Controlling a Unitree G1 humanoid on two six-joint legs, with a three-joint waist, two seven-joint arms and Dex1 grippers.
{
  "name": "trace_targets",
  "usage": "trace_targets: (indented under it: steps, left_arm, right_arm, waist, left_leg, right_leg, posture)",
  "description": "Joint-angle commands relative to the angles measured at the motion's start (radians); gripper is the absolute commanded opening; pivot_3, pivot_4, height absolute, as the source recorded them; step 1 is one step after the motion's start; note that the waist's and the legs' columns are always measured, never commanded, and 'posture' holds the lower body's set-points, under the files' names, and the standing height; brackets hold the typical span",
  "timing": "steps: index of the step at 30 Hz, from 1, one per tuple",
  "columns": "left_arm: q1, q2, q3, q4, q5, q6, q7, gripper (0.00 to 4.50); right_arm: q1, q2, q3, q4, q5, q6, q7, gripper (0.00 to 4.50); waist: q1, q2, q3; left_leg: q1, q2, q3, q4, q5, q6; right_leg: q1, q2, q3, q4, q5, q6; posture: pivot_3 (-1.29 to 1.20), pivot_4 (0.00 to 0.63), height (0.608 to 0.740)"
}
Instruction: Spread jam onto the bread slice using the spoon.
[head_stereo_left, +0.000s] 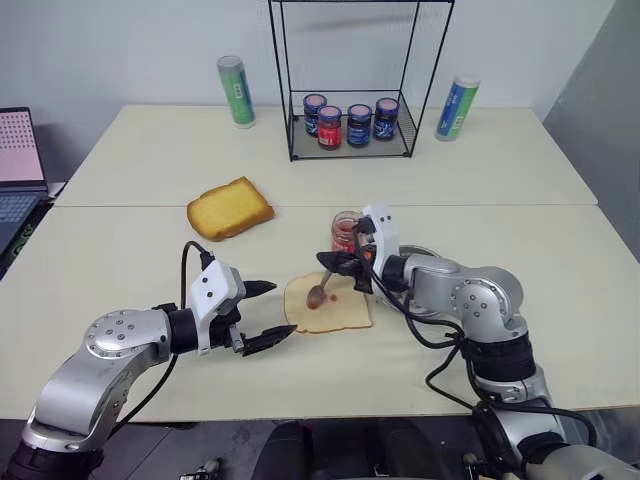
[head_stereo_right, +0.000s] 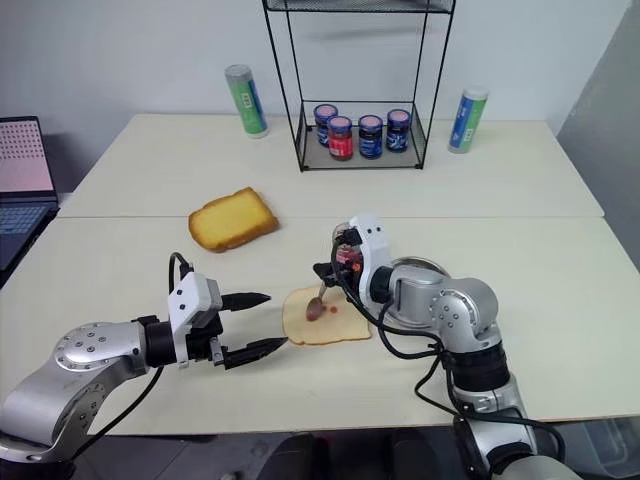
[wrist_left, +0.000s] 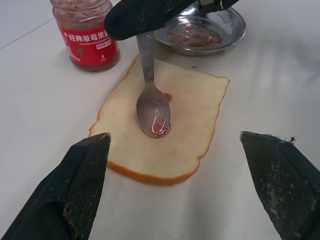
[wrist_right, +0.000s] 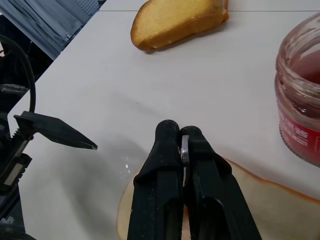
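Note:
The bread slice (wrist_left: 190, 115) lies flat on the table in front of me. The spoon (wrist_left: 152, 107) stands slanted with its bowl resting on the middle of the slice, carrying a thin smear of jam (wrist_left: 159, 125). A small red dab sits on the bread beside the bowl. My right gripper (head_stereo_left: 335, 264) is shut on the spoon's handle, just above the slice's far edge. The open jam jar (head_stereo_left: 345, 232) with the red label stands right behind the bread. My left gripper (head_stereo_left: 282, 308) is open and holds nothing, level with the slice's left edge.
A steel dish (wrist_left: 235, 35) with jam traces sits to the right of the bread, under my right arm. A thick golden toast chunk (head_stereo_left: 230, 208) lies to the back left. At the table's back stand a wire rack (head_stereo_left: 350, 150) with several capped jars and two cans (head_stereo_left: 236, 90). A laptop (head_stereo_left: 20, 170) is at far left.

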Motion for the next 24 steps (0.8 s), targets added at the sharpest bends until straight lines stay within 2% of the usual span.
trace_targets:
  steps: [1,8,24]
  left_arm:
    - [-0.004,-0.002,0.003,-0.04,-0.006,-0.013,0.004,4.35]
    - [-0.009,-0.004,-0.003,-0.031,-0.003,-0.017,0.001,4.35]
    - [-0.046,-0.008,-0.024,0.002,0.007,-0.028,-0.013,4.35]
  right_arm:
    - [0.011,-0.012,-0.067,0.003,-0.033,0.0,-0.039,0.08]
    - [0.049,-0.021,-0.17,-0.042,-0.008,0.069,-0.083,0.08]
    - [0.046,0.048,-0.386,-0.105,0.04,0.236,-0.171,0.08]
  waist:
    - [0.001,0.0,0.0]
    - [0.01,-0.001,0.0]
    - [0.013,-0.001,0.0]
  left_leg:
    - [0.0,0.0,0.0,0.0,0.0,0.0]
    - [0.0,-0.001,0.0,0.001,0.0,0.0]
    - [0.0,-0.001,0.0,0.001,0.0,0.0]
  right_leg:
    - [0.0,0.0,0.0,0.0,0.0,0.0]
    - [0.001,-0.001,0.0,0.0,0.0,0.0]
    - [0.001,-0.001,0.0,0.0,0.0,0.0]
  posture:
    - [0.0,0.15,0.74]
    - [0.0,0.15,0.74]
    - [0.0,0.15,0.74]
